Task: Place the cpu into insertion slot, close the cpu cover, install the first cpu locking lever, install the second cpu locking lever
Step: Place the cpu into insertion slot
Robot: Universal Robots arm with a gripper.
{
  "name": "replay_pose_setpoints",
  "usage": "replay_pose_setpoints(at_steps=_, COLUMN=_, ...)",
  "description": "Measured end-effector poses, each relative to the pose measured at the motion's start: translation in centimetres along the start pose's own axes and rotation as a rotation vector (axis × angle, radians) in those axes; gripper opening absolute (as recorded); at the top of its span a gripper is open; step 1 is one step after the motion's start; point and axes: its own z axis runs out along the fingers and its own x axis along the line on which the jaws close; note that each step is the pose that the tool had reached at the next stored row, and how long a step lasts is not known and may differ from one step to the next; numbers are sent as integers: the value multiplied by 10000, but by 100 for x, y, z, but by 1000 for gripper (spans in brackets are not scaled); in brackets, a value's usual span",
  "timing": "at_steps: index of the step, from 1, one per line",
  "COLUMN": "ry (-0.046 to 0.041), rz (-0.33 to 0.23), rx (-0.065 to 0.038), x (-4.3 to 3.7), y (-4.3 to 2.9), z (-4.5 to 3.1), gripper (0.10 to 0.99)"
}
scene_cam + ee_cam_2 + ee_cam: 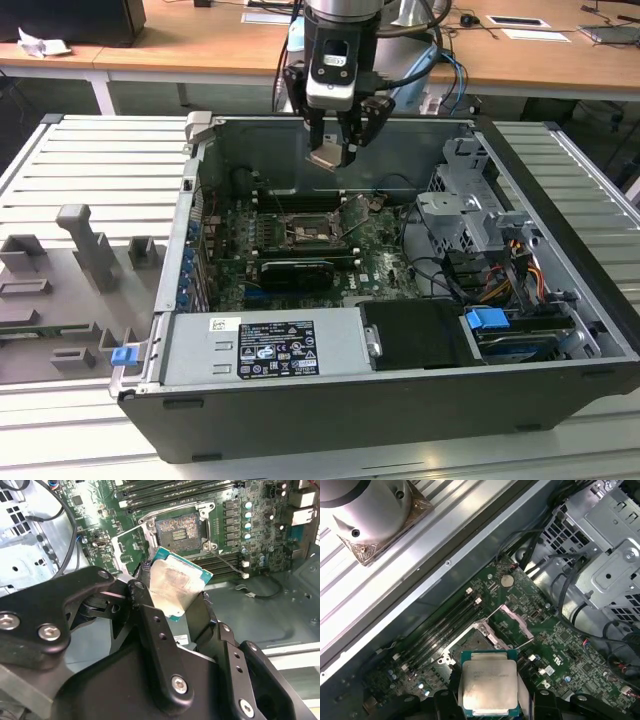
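My gripper [335, 150] hangs above the open computer case, shut on the cpu [328, 158], a flat square chip with a pale metal top. Both wrist views show the cpu [175, 586] [489, 682] pinched by its edges between the black fingers [150, 625], held in the air and tilted. The insertion slot [306, 232] [177, 529] lies open on the green board below the chip, with nothing in it. The cpu cover [126, 547] [514, 625] stands swung up beside the slot. A thin locking lever [227, 562] sticks out next to the socket.
Long black memory slots [170, 492] flank the socket. A black graphics card [295, 272] lies nearer the front, then the grey power supply [265, 345]. A metal drive cage [465, 215] with cables fills the exterior view's right. Grey fixtures [90, 250] stand outside the case.
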Motion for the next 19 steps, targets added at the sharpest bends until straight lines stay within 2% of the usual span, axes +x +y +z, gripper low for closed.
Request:
replay_pose_setpoints(at_steps=11, ry=-67, rz=847, rx=-20, x=0, y=0, z=5, gripper=525)
replay_pose_setpoints(at_steps=19, ry=-135, rz=1709, rx=-40, x=0, y=-1, z=14, gripper=525)
